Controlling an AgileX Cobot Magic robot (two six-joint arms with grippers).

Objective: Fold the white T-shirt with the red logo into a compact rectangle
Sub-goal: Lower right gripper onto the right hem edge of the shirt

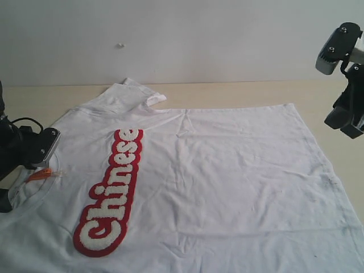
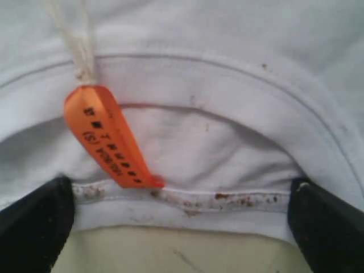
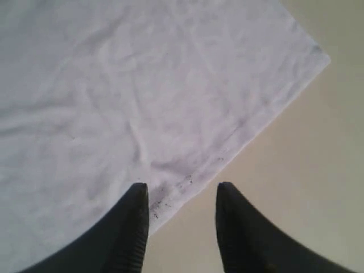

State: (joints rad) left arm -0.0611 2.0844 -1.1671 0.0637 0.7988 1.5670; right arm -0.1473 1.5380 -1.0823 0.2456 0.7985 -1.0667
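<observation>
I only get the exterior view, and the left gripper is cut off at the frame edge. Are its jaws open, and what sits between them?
Observer: The left gripper is wide open. The stitched edge of the collar of the white T-shirt runs across the gap.
Operator: Is the neck tag caught?
Observer: No. The orange tag lies loose on the inner collar between the jaws, on a white string.
Operator: And the right gripper, what is it over?
Observer: The right gripper is open and empty. It is above the shirt's edge, with one finger over cloth and the other over bare table.
</observation>
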